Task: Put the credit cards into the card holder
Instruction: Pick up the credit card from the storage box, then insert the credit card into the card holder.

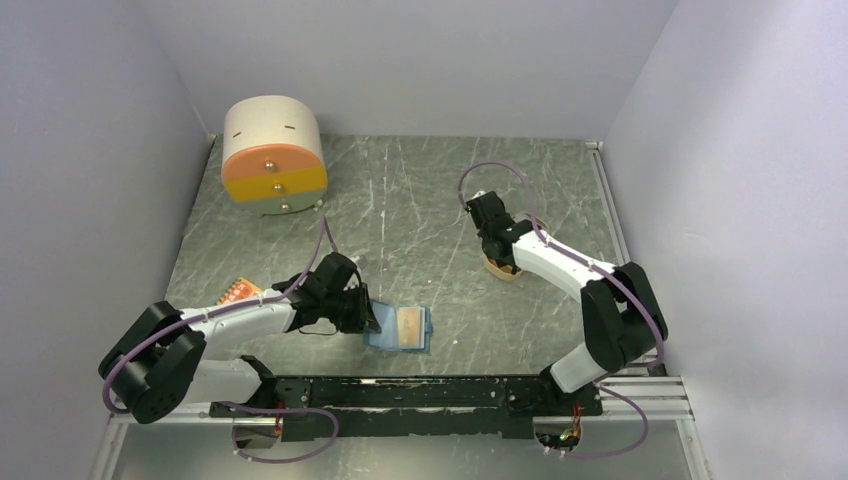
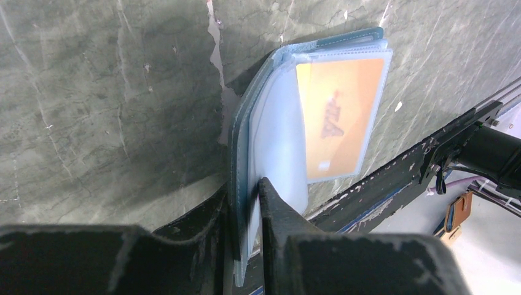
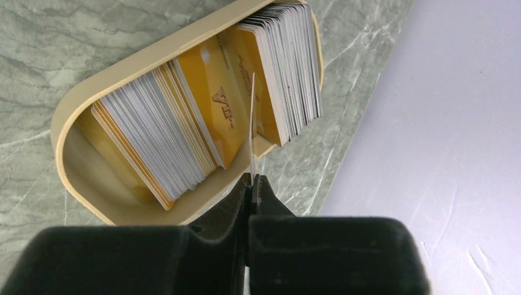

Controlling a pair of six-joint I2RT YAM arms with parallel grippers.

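Note:
The blue card holder [image 1: 405, 328] lies open near the table's front edge, with an orange credit card [image 2: 341, 117] inside its clear sleeve. My left gripper [image 2: 249, 190] is shut on the holder's blue cover [image 2: 236, 153], holding it up on edge. At the right, the tan tray [image 3: 147, 64] holds two stacks of credit cards [image 3: 153, 141]. My right gripper [image 3: 250, 179] is just above the tray rim, shut on a single credit card [image 3: 252, 123] seen edge-on between the stacks. In the top view the right gripper [image 1: 497, 255] hangs over the tray [image 1: 503, 268].
A round white box with orange and yellow drawers [image 1: 272, 155] stands at the back left. A small orange packet [image 1: 238, 291] lies beside the left arm. A black rail [image 1: 400, 395] runs along the near edge, and walls close in left, back and right.

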